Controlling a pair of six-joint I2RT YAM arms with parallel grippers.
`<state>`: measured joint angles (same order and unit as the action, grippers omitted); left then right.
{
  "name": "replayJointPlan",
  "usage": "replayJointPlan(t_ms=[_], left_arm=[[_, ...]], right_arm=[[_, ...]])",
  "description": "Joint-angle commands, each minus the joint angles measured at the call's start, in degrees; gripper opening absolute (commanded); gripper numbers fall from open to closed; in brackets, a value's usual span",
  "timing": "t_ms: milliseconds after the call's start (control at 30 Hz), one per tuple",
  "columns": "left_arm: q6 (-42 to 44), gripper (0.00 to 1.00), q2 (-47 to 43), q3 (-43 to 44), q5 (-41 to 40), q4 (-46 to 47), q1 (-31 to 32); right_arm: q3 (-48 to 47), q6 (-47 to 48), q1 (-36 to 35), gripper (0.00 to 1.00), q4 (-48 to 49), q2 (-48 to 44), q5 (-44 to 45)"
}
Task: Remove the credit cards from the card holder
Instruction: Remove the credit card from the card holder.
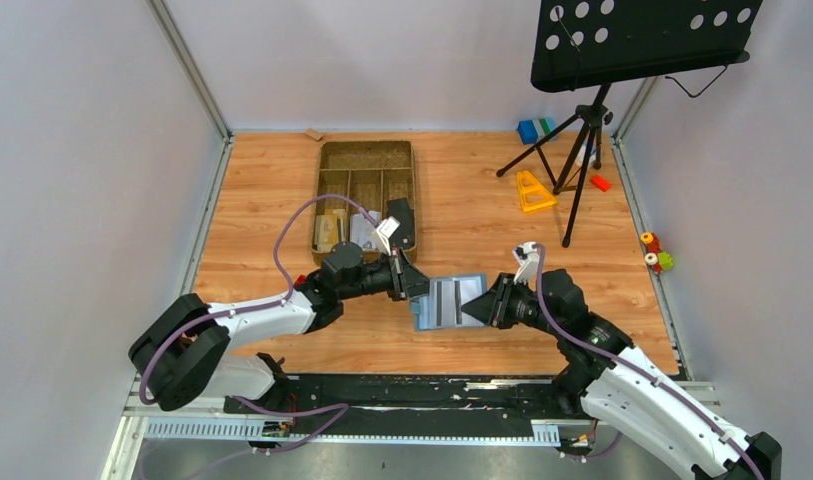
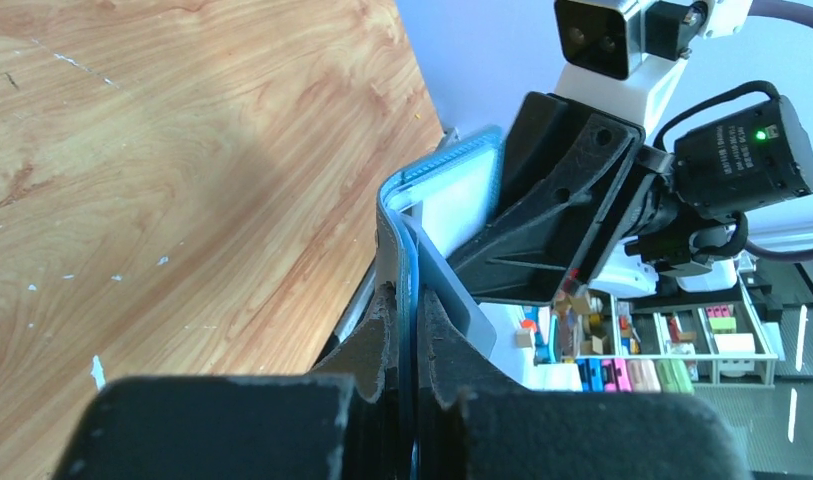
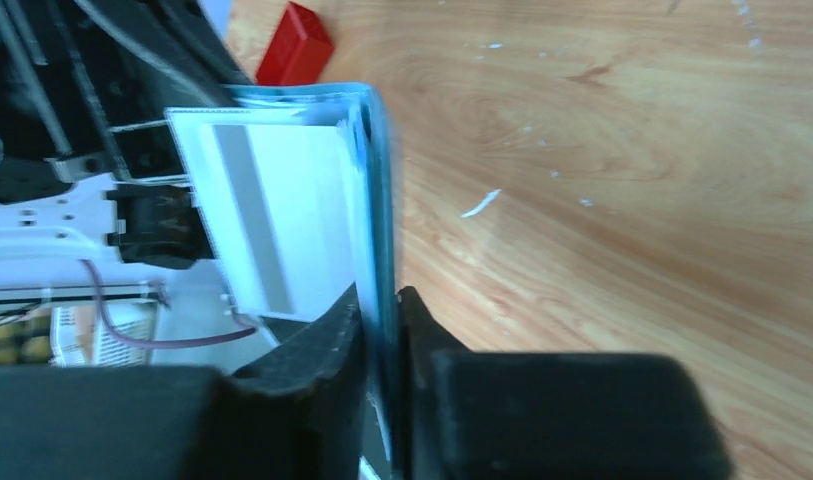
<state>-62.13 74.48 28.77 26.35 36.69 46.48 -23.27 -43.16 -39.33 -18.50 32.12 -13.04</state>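
The slate-blue card holder (image 1: pixel 469 290) hangs open above the table, held between both arms. My left gripper (image 1: pixel 417 285) is shut on its left flap; in the left wrist view the blue edge (image 2: pixel 402 240) runs down between the closed fingers (image 2: pixel 382 330). My right gripper (image 1: pixel 487 302) is shut on the right flap (image 3: pixel 382 190). A white credit card (image 3: pixel 272 200) with a grey stripe lies against the inside of that flap. Its near edge runs down into the same pinch of the right gripper (image 3: pixel 382 300). Whether the fingers catch the card too, I cannot tell.
A brown divided tray (image 1: pixel 322 190) stands behind the left arm with flat items in its near compartments. A black music stand's tripod (image 1: pixel 582 130), a yellow triangle (image 1: pixel 532 190) and a blue-green block (image 1: pixel 532 130) are at the back right. A red block (image 3: pixel 294 45) lies under the left arm.
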Motion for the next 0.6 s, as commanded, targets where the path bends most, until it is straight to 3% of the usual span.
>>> replayJointPlan(t_ms=[0, 33, 133, 200, 333, 400, 567], left_arm=[[0.4, 0.04, -2.5, -0.6, 0.1, 2.2, -0.7], [0.8, 0.1, -3.1, -0.9, -0.2, 1.5, -1.0], [1.2, 0.28, -5.0, -2.4, -0.5, 0.8, -2.3], [1.2, 0.48, -6.8, -3.8, -0.3, 1.0, -3.4], [2.1, 0.75, -11.8, -6.8, -0.1, -1.8, -6.0], [3.7, 0.96, -14.7, -7.2, -0.1, -5.1, -6.7], [7.0, 1.0, -24.5, -8.0, -6.8, -17.2, -9.0]], right_arm=[[-0.7, -0.6, 0.3, 0.05, 3.3, -0.6, -1.8], [-0.9, -0.6, 0.3, 0.01, 2.6, -0.6, -1.3], [-0.9, -0.7, 0.6, 0.0, 1.7, -1.0, -0.6], [-0.7, -1.1, 0.7, 0.0, 1.8, -1.4, -0.4], [-0.6, -1.6, 0.9, 0.0, 2.3, -2.1, -0.1], [-0.8, -1.8, 0.9, 0.0, 2.8, -2.2, -0.2], [-1.6, -2.5, 0.9, 0.0, 4.5, -2.2, -0.7]])
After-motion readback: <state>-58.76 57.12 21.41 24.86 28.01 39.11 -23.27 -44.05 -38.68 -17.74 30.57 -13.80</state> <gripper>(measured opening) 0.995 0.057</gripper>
